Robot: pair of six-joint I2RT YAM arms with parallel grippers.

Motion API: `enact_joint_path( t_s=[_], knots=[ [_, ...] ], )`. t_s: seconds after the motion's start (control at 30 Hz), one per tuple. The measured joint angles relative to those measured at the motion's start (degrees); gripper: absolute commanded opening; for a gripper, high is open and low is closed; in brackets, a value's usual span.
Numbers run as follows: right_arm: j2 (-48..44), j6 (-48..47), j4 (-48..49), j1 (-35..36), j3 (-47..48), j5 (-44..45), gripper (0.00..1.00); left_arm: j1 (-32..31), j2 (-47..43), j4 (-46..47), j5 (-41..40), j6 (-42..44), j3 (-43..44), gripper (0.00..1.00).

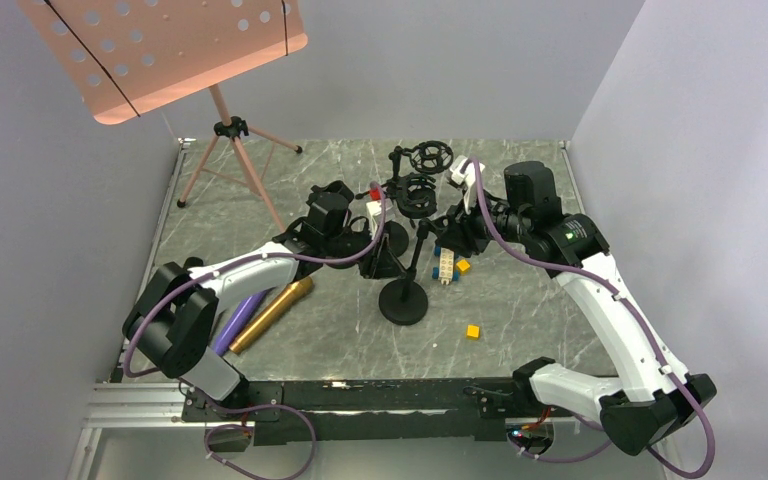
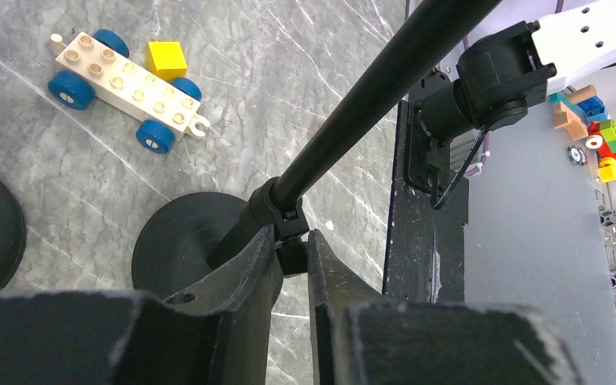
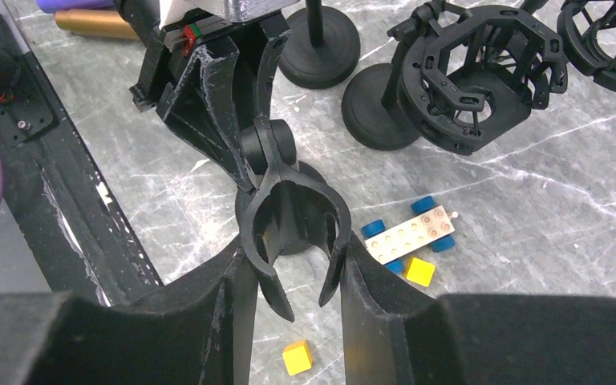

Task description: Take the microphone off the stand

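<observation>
A black microphone stand (image 1: 403, 300) leans on its round base (image 2: 178, 245) at mid-table. Its U-shaped clip (image 3: 293, 216) is empty. My right gripper (image 3: 297, 257) is shut on the outer sides of that clip, seen from above as right gripper (image 1: 457, 235). My left gripper (image 2: 293, 245) is shut on a small knob at the joint low on the stand's pole (image 2: 369, 88), seen from above as left gripper (image 1: 380, 240). A gold microphone (image 1: 270, 313) and a purple microphone (image 1: 238, 320) lie on the table under my left arm.
Two black shock mounts on stands (image 1: 418, 190) (image 1: 430, 155) stand behind the grippers. A Duplo car (image 1: 446, 265) and yellow cubes (image 1: 472, 331) (image 1: 462, 266) lie to the right of the stand. A salmon-pink music stand (image 1: 160, 50) rises at the back left.
</observation>
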Motion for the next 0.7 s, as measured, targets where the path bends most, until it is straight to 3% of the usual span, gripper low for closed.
enact_joint_path(
  t_s=[0.13, 0.33, 0.4, 0.6, 0.7],
  knots=[
    [0.0, 0.26, 0.02, 0.0, 0.0, 0.15, 0.17, -0.02, 0.02, 0.11, 0.04, -0.04, 0.0, 0.19],
    [-0.02, 0.52, 0.17, 0.07, -0.02, 0.59, 0.17, -0.2, -0.31, -1.77, -0.2, 2.6, 0.17, 0.38],
    [-0.02, 0.74, 0.31, 0.07, -0.04, 0.79, 0.17, -0.5, -0.31, -2.95, -0.35, 3.56, 0.17, 0.39],
    [-0.02, 1.2, 0.46, 0.09, -0.09, 1.05, 0.17, -0.74, -0.31, -4.5, -0.61, 5.03, 0.15, 0.2],
    [-0.07, 1.27, 0.42, 0.09, -0.11, 1.11, 0.17, -0.74, -0.31, -4.98, -0.5, 4.9, 0.17, 0.04]
  ],
)
